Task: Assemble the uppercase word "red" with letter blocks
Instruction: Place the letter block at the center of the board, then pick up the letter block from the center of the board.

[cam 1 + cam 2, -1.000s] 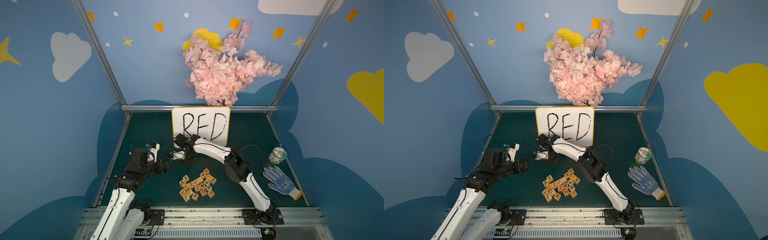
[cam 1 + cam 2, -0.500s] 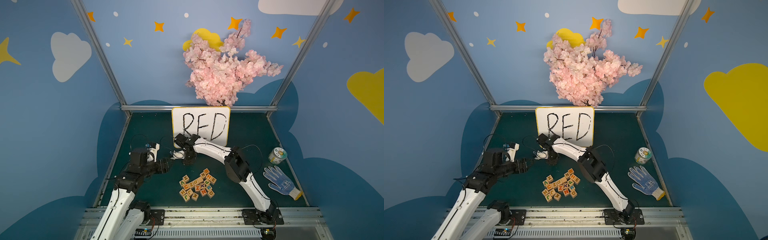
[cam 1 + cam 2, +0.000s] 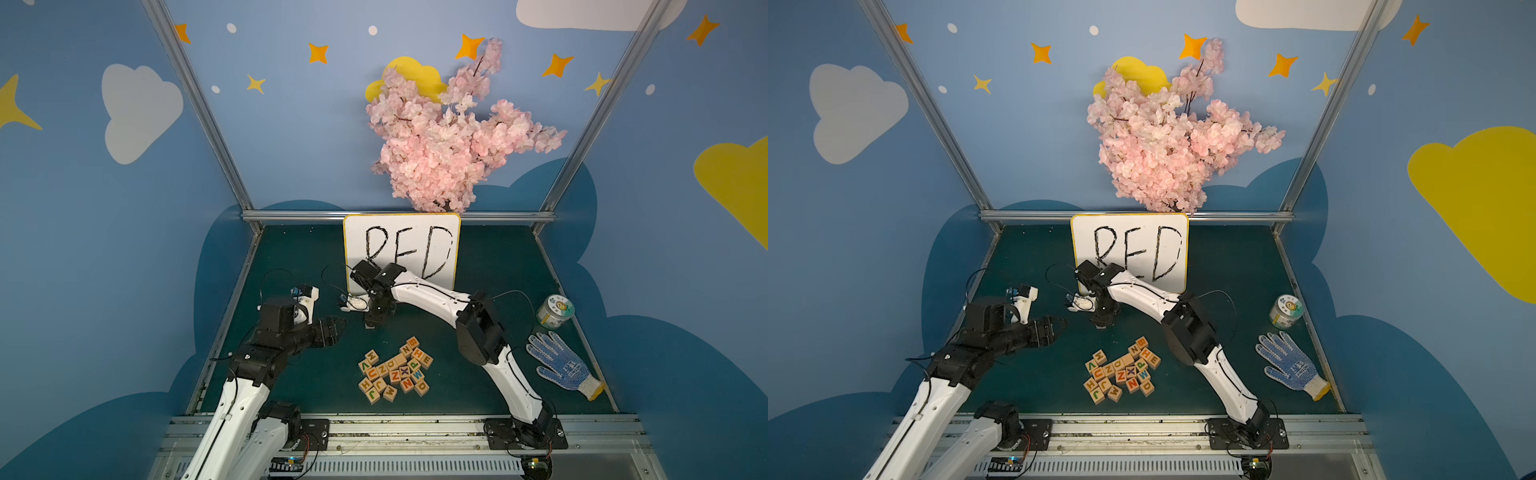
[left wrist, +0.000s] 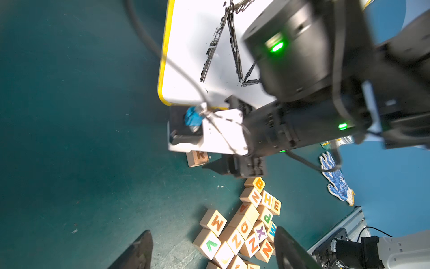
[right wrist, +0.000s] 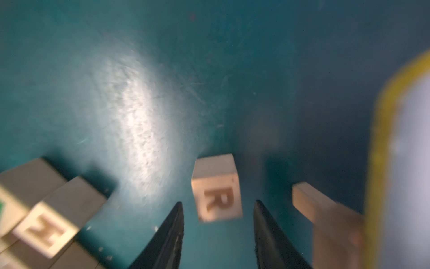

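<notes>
**Right gripper** (image 5: 218, 202): released. The jaws stand apart with a gap on each side and hold nothing.

**R block** (image 5: 217, 195): on the green mat (image 5: 139, 93), directly between the right gripper's fingertips and touching neither. The R faces up. It stands alone, well apart from the pile.

**Left gripper** (image 3: 337, 327): open and empty, off to the side of the right gripper and clear of the R block.

**Pile of blocks** (image 3: 395, 372): on the side of the right gripper toward its own base. The E block (image 3: 426, 360) and the D block (image 3: 421, 386) sit in it, packed against neighbours.

**Whiteboard** (image 3: 401, 232): close beside one finger of the right gripper. A pale wooden piece (image 5: 314, 205), which cannot be identified, lies between them.

**Hazards, as judged:**
- The gaps beside the R block are narrow, so a slanted withdrawal could clip it and skew or slide the letter.
- A sideways swing could strike the whiteboard or the wooden piece.
- The E block is wedged in the pile, so closing on it may pinch two blocks or scatter the heap.
- The two arms are near each other, so reaching in together risks contact.
</notes>
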Robot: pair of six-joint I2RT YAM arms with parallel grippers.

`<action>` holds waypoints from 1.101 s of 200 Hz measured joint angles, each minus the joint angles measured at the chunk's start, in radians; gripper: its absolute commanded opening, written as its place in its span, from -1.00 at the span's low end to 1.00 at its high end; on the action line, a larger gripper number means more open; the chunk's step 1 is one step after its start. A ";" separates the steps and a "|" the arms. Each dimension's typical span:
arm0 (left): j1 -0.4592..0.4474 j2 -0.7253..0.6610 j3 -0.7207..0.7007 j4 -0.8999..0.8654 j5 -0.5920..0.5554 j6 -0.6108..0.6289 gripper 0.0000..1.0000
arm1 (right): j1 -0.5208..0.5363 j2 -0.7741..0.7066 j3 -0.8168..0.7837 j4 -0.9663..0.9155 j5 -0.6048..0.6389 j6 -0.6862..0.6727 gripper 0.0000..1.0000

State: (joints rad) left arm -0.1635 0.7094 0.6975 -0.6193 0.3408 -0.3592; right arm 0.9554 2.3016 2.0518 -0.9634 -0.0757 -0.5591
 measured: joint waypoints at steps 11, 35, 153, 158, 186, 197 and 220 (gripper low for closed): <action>0.000 0.000 0.000 0.002 0.000 0.000 0.61 | -0.005 -0.052 -0.022 0.005 -0.007 0.007 -0.01; 0.000 0.014 0.000 0.026 0.001 0.006 0.61 | -0.015 -0.196 -0.101 0.031 -0.017 0.033 -0.02; -0.043 0.459 0.255 0.245 0.112 0.124 0.58 | -0.069 -0.727 -0.678 0.043 0.011 0.346 -0.14; -0.053 0.479 0.271 0.251 0.116 0.132 0.58 | -0.069 -0.738 -0.697 0.043 0.011 0.363 -0.14; -0.116 0.550 0.306 0.293 0.137 0.175 0.57 | -0.070 -0.789 -0.801 0.038 0.002 0.454 -0.15; -0.142 0.563 0.304 0.298 0.142 0.194 0.56 | -0.070 -0.806 -0.841 0.035 0.000 0.489 -0.15; -0.185 0.576 0.296 0.298 0.167 0.239 0.56 | -0.069 -0.828 -0.899 0.032 -0.001 0.542 -0.15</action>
State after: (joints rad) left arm -0.3485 1.2850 0.9936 -0.3218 0.5076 -0.1204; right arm 0.8867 1.4734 1.1526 -0.9310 -0.0765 -0.0174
